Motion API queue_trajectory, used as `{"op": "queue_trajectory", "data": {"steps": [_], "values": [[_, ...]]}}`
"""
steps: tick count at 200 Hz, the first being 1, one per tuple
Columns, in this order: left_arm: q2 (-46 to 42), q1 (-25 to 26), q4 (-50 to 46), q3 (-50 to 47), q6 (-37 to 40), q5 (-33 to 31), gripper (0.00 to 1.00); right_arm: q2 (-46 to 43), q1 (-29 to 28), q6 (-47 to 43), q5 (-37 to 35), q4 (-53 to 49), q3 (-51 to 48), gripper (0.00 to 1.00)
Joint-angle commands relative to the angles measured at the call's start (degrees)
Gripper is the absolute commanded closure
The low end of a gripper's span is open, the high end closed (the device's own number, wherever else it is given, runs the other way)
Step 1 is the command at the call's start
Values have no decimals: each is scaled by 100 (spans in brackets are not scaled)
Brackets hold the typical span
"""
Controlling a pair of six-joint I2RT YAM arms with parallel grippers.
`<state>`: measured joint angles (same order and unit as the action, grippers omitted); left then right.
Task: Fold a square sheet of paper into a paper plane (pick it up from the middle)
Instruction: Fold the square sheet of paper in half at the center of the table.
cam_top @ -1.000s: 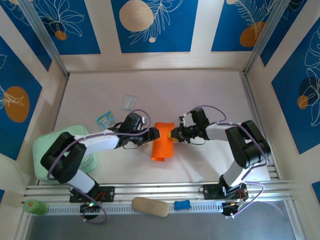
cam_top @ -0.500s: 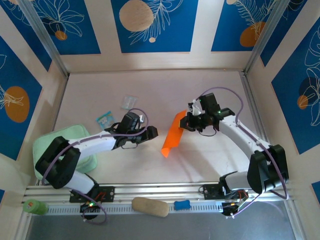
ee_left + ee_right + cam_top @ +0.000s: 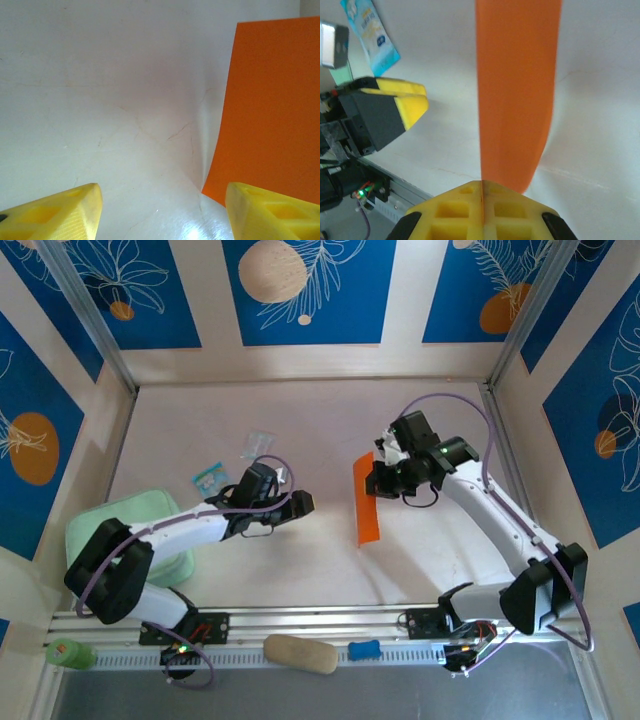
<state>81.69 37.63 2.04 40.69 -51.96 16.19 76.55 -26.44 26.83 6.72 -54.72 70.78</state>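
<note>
Top external view: the right gripper (image 3: 376,476) has its jaws clenched on the upper end of the square sheet of paper (image 3: 367,508). The sheet is folded to a narrow orange strip and held over the middle of the surface (image 3: 300,410). The left gripper (image 3: 301,503) sits to the strip's left, jaws released and grasping nothing.

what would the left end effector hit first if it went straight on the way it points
Probably the table; the left end effector points toward it, though depth is unclear.
</note>
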Motion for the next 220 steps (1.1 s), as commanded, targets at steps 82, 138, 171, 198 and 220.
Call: {"op": "queue_trajectory", "data": {"steps": [82, 138, 171, 198, 220], "values": [[-101, -163, -27, -217, -32, 134, 31, 2091, -578, 874, 2216, 3011, -821, 100], [657, -188, 781, -237, -369, 940, 29, 2310, -156, 1418, 3099, 4867, -1959, 99], [974, -186, 946, -138, -420, 1188, 29, 2451, 47, 1543, 3380, 5499, -2317, 99], [1148, -160, 1006, -44, -418, 1292, 32, 2544, 234, 1751, 3620, 6082, -2594, 99], [1213, -124, 987, -1, -415, 1294, 34, 2616, 386, 1874, 3777, 6457, -2800, 98]]}}
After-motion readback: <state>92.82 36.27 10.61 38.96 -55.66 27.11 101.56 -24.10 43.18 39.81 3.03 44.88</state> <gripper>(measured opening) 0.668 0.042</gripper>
